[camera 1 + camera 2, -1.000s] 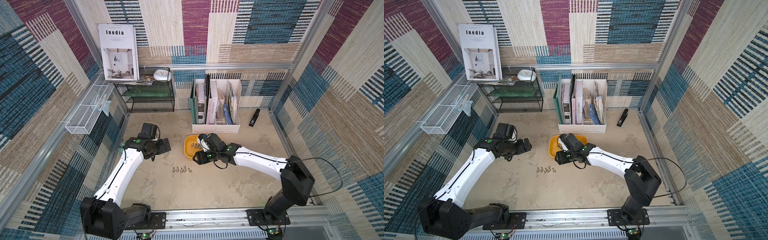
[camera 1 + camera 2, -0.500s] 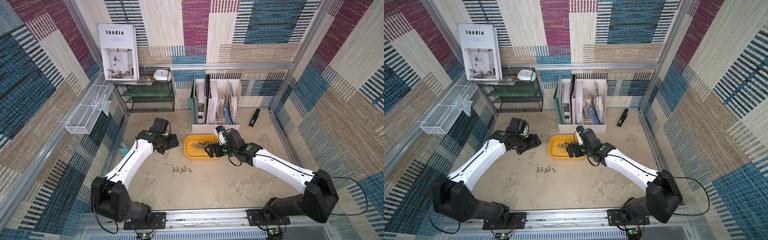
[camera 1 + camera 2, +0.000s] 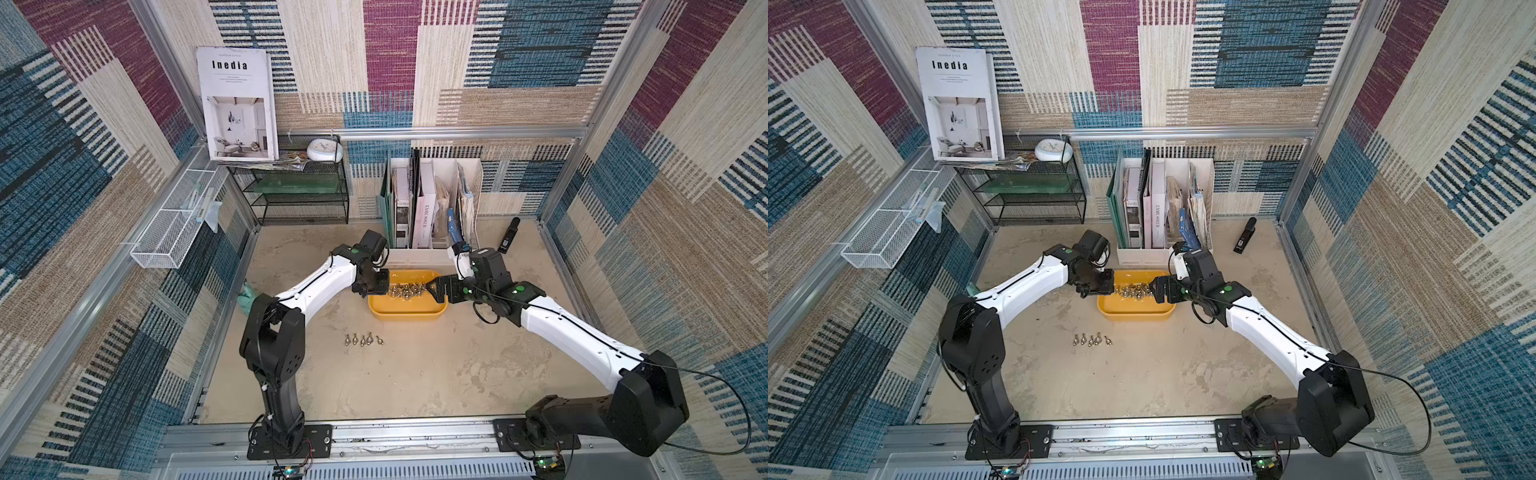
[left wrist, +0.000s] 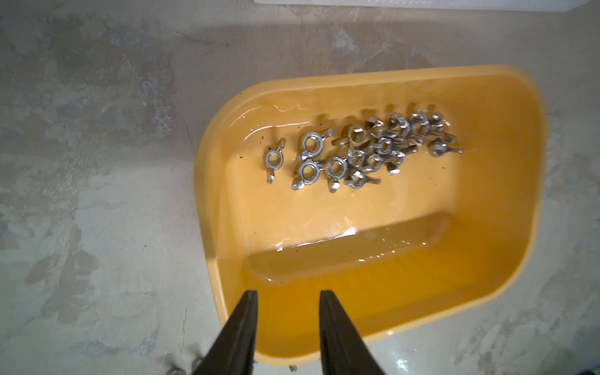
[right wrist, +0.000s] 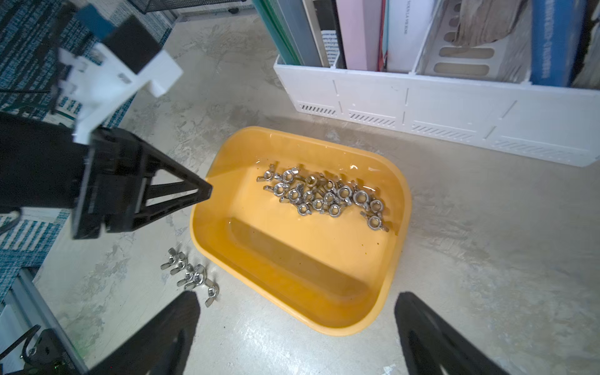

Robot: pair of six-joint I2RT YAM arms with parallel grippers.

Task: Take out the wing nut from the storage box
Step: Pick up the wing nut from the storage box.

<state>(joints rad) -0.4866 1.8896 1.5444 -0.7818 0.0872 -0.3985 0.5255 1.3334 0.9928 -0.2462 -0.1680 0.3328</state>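
A second ago the right arm lay across the shallow yellow-orange plastic storage box [image 3: 405,314], hiding most of it, and the left tool stood well off to the box's left. Now the box shows whole in both top views, in the same place on the desk [image 3: 436,374], with one tool at each short end.

The left tool [image 4: 288,293] hangs over the left-end rim, its jaws a narrow gap apart with nothing between them. The right tool [image 5: 297,297] is spread wide at the right end and holds nothing.

The heap of silver metal wing nuts [image 4: 363,152] lies inside the box, along the far side of its floor; the near half of the floor is bare. The short row of loose wing nuts [image 3: 363,340] on the desk is unchanged, just in front of the box's left front corner.

Only a narrow strip of desk parts the box's far rim from the white divided file holder [image 5: 454,120]. In front of the box the desk is open as far as the arm bases.
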